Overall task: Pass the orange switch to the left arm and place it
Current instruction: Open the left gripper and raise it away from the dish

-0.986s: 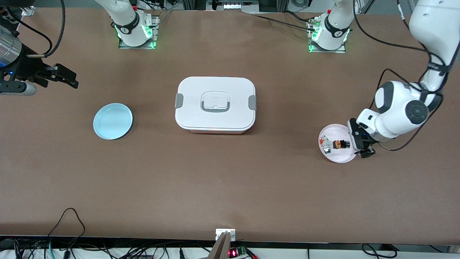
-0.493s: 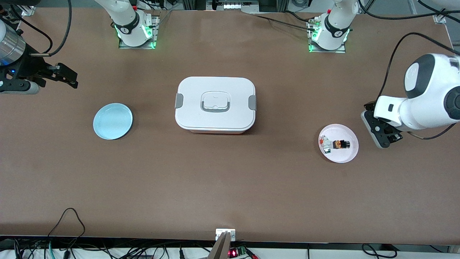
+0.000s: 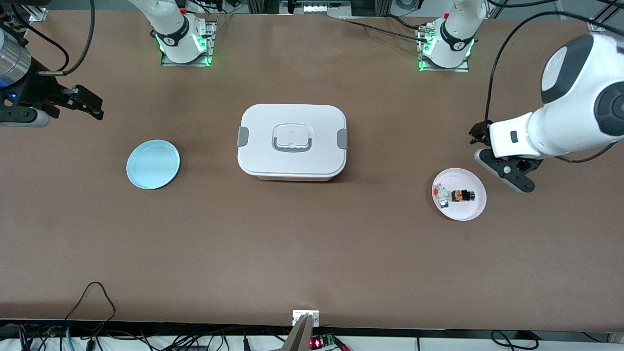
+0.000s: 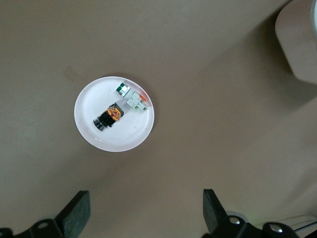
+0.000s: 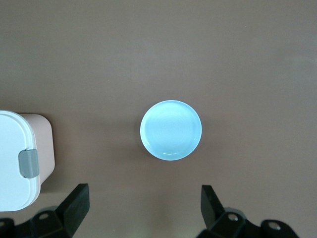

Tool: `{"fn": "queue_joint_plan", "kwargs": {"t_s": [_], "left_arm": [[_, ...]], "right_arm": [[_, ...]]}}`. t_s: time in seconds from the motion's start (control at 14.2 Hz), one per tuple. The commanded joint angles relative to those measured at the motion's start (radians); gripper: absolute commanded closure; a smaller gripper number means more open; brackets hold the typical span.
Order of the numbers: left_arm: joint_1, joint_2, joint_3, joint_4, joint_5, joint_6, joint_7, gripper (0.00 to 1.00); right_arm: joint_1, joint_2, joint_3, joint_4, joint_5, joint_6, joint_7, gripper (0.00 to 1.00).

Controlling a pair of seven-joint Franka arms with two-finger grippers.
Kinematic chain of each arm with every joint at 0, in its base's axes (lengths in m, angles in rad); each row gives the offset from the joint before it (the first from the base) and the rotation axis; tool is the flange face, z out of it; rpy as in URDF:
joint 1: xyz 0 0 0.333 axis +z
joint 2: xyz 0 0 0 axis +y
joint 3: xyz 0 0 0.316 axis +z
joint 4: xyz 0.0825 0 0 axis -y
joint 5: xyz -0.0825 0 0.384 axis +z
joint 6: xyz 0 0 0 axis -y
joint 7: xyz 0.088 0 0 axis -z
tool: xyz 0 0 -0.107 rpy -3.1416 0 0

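The orange switch [image 3: 462, 195] lies in a small pale pink plate [image 3: 463, 210] next to a small red-white-green piece [image 3: 441, 194], toward the left arm's end of the table. In the left wrist view the switch [image 4: 108, 117] lies in the plate [image 4: 126, 138]. My left gripper [image 3: 502, 160] is open and empty, up over the bare table just beside the plate; its jaws stand wide apart [image 4: 145, 213]. The white box [image 3: 291, 141] stands closed at the table's middle. My right gripper [image 3: 93, 103] is open and empty, waiting high at the right arm's end.
An empty light blue plate [image 3: 153, 164] lies between the box and the right arm's end; it also shows in the right wrist view [image 5: 171, 130], with the box's corner [image 5: 17, 153] beside it. A corner of the box [image 4: 299, 39] shows in the left wrist view.
My left gripper has risen from the pink plate's rim and swung away toward the left arm's end. The switch stays in the plate. The right arm barely moved.
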Motion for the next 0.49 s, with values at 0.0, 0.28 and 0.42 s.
{"fn": "queue_joint_plan", "kwargs": {"t_s": [0.0, 0.28, 0.42], "left_arm": [[0.001, -0.069, 0.015, 0.061, -0.016, -0.069, -0.053, 0.00], [-0.285, -0.216, 0.424, -0.018, -0.080, -0.003, -0.124, 0.00], [-0.359, -0.311, 0.553, -0.148, -0.144, 0.118, -0.217, 0.00]], "right_arm": [[-0.013, 0.007, 0.003, 0.035, -0.009, -0.008, -0.008, 0.00], [-0.076, 0.008, 0.060, 0.035, -0.005, -0.008, -0.005, 0.00], [-0.070, 0.008, 0.059, 0.035, 0.000, -0.003, -0.003, 0.00]]}}
